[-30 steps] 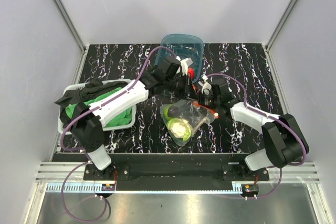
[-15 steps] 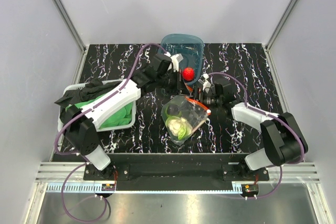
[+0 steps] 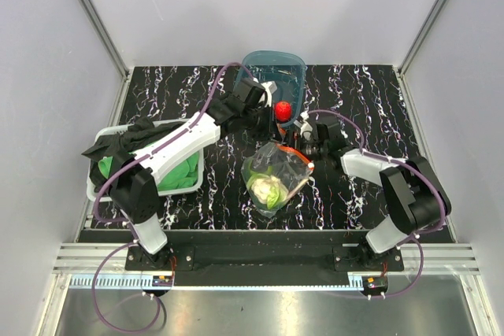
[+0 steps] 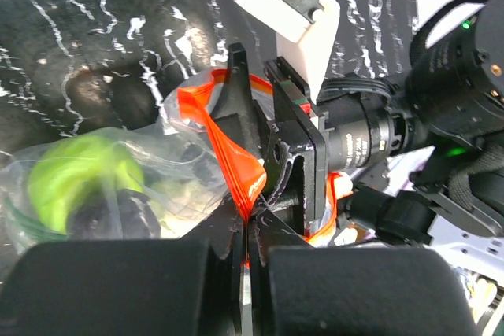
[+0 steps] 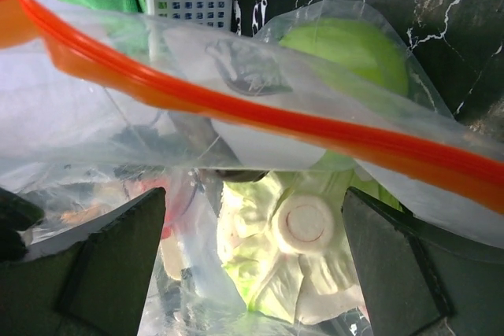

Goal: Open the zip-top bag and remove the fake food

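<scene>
The bag (image 3: 276,175) sits near the middle of the bench (image 3: 358,96), between the two arms. Its orange strip (image 5: 260,120) is at the far end and looks raised, while its body trails toward the near edge. The left end effector (image 4: 246,269) has its fingers pressed almost together, with a fold of the strip pinched in the slit between them. The right end effector (image 5: 253,210) faces it from the right. In its own view the jaws stand apart, with the strip and clear film draped across the gap; I cannot tell whether they grip anything. The food is mostly inside the bag: a white-and-green cauliflower (image 5: 291,249) near the bottom, a green apple (image 5: 346,49) against the plastic, and a small dark piece (image 4: 118,214) beside a bright green one. A red piece (image 3: 282,109) shows outside the bag at the near edge of the teal tub (image 3: 264,60), close to the left wrist, but whether it lies in the tub is unclear. The tub stands at the far side of the bench. A white basket (image 3: 106,133) at the left holds a green cloth (image 3: 177,172) and a black one (image 3: 130,138), with the left arm reaching over it.
</scene>
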